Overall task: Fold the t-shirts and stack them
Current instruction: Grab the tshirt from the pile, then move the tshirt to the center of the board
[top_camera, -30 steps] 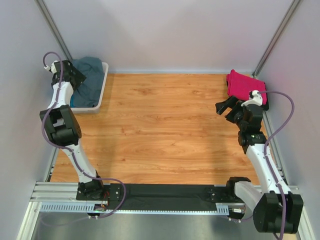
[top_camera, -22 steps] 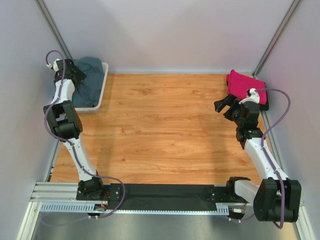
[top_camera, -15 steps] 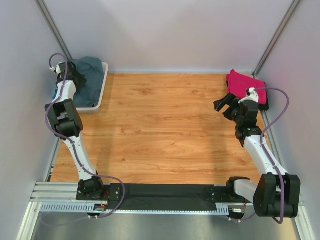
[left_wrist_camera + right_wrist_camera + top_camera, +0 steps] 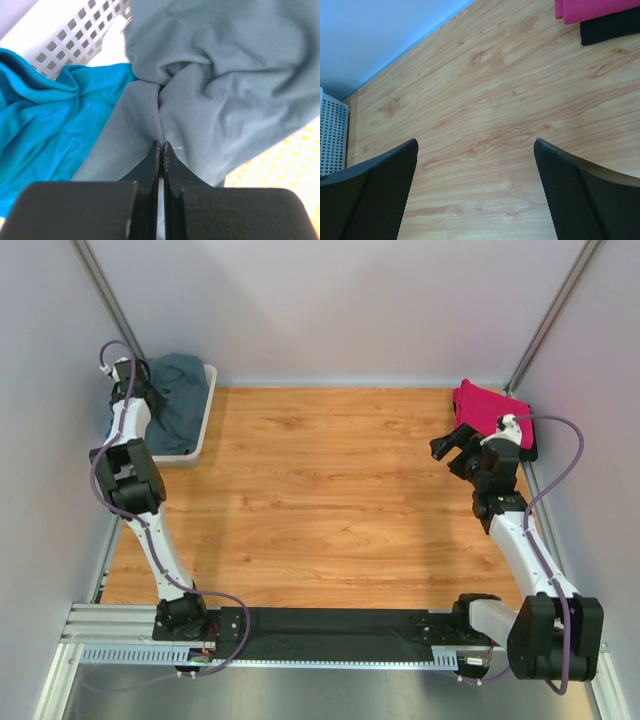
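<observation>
A slate-grey t-shirt [image 4: 182,400] lies crumpled in the white lattice basket [image 4: 206,405] at the far left. A teal-blue t-shirt [image 4: 45,125] lies beside and under it. My left gripper [image 4: 161,144] reaches down into the basket and is shut on a puckered fold of the grey t-shirt [image 4: 225,90]. A folded magenta-pink t-shirt [image 4: 485,408] rests at the far right on a dark folded cloth [image 4: 528,450]. My right gripper [image 4: 450,448] hovers just left of that pile, open, with only bare wood between its fingers [image 4: 380,175].
The wooden table [image 4: 340,500] spreads between the basket and the pile. Grey walls close in the back and both sides. The basket's lattice wall [image 4: 330,130] shows at the left edge of the right wrist view. The magenta-pink t-shirt [image 4: 600,7] and dark cloth [image 4: 610,27] show at its top right.
My left gripper has pushed further into the basket and closed on the grey t-shirt. My right arm shifted slightly toward the pile, its gripper staying open.
</observation>
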Action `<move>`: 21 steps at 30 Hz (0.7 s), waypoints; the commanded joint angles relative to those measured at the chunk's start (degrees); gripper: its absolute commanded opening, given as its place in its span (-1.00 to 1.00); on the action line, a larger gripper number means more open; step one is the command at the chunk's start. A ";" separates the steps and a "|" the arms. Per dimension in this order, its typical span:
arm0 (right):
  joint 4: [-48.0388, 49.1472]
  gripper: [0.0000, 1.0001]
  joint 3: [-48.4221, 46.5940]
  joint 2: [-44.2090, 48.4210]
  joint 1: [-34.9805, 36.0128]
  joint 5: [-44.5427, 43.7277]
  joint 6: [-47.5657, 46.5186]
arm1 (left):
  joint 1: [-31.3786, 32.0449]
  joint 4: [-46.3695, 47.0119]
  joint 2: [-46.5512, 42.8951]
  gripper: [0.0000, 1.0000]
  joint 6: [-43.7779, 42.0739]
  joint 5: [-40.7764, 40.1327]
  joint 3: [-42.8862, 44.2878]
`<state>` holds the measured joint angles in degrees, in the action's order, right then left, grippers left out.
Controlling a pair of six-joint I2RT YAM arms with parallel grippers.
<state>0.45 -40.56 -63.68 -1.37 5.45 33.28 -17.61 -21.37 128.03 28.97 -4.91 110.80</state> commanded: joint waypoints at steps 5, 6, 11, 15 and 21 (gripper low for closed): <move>-5.80 1.00 -4.44 6.90 0.58 -2.11 0.12 | 4.58 -2.53 -16.13 -1.00 -9.01 3.85 7.13; -8.94 1.00 -5.23 7.51 0.58 -2.72 -0.05 | 5.73 -4.28 -17.19 -1.00 -12.15 4.03 10.36; -17.13 1.00 -8.74 13.12 0.58 -5.36 -1.63 | 16.52 -10.62 -25.89 -1.00 -19.47 2.53 15.49; -24.84 1.00 -10.50 17.70 0.58 -13.61 0.46 | 24.53 -17.12 -27.65 -1.00 -20.09 6.22 25.05; -37.96 1.00 -14.11 21.40 0.49 -26.27 0.47 | 39.91 -16.35 -35.90 -1.00 -22.29 2.54 13.33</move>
<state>-28.21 -51.70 -43.40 -0.91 -11.92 33.28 18.50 -35.38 94.28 9.41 -0.36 130.47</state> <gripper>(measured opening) 0.998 0.008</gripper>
